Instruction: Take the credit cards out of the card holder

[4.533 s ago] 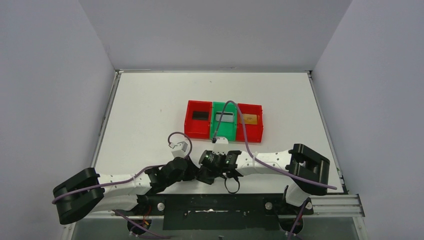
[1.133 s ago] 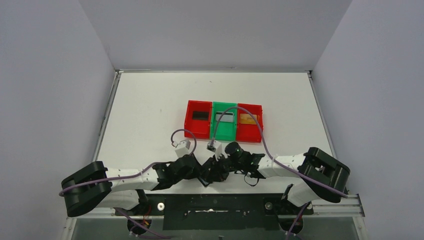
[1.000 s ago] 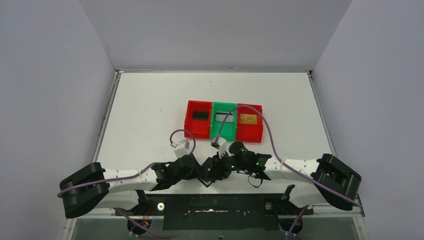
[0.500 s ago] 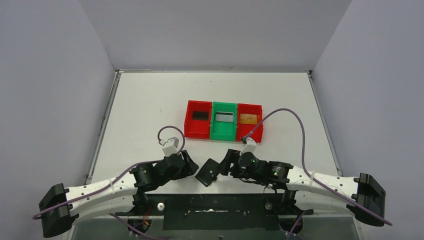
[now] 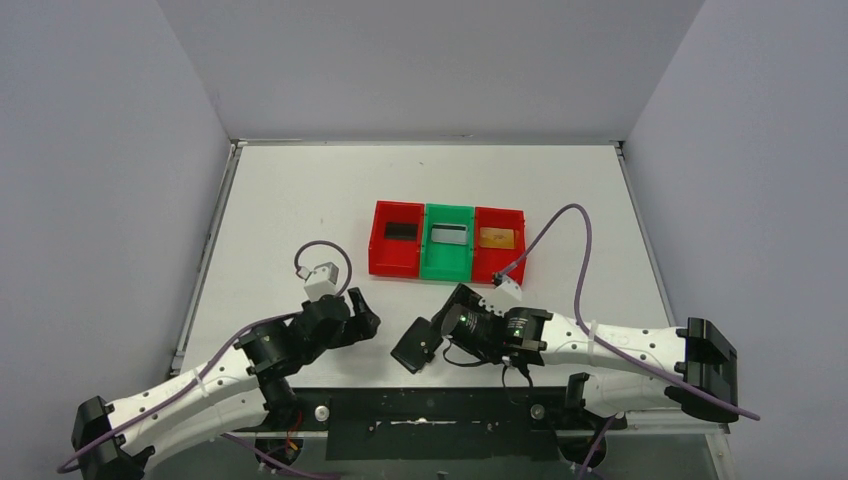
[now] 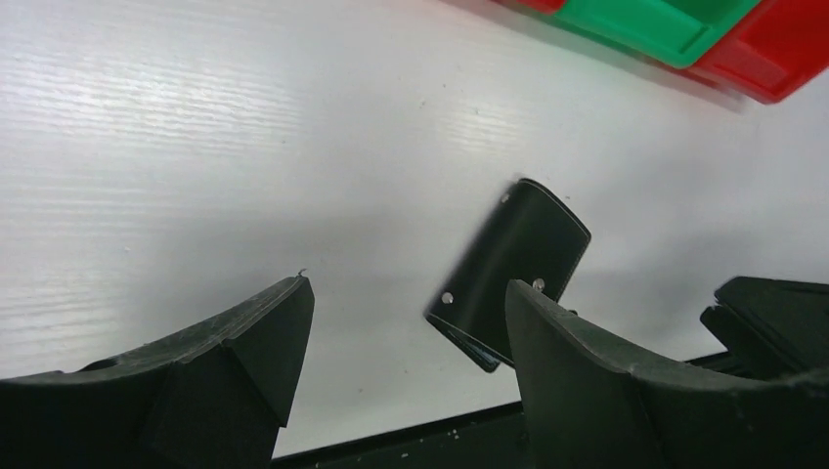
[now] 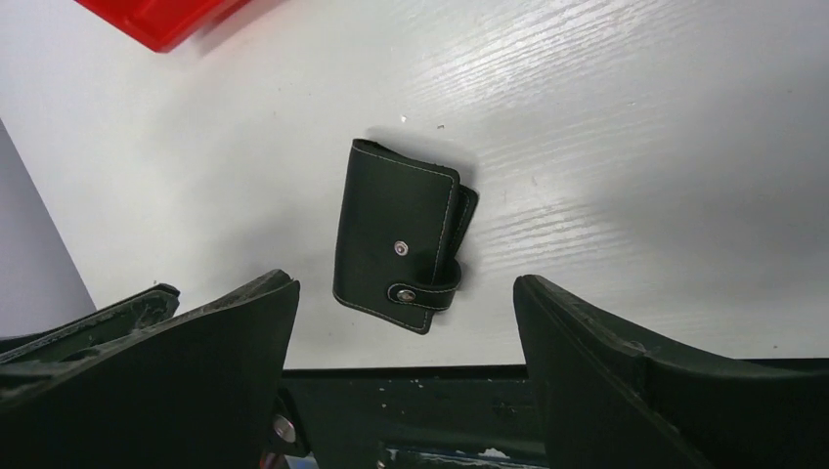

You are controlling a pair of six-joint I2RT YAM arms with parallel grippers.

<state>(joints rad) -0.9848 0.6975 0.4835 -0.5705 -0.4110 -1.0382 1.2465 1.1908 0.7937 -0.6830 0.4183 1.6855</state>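
Seemingly done: credit cards [image 5: 497, 238] sit in trays [image 5: 447, 264], card holder [image 7: 396, 244] lies shut, left claw [image 6: 406, 293] and right claw [image 7: 406, 285] gape empty.

No text, label, brand or number is readable in any view. The card holder [image 7: 396, 249], mid-frame in the right wrist view, shows only stitching and plain snaps. The gold card [image 5: 497, 237] in the red tray [image 5: 500, 267], centre of the top view, is too small to read.
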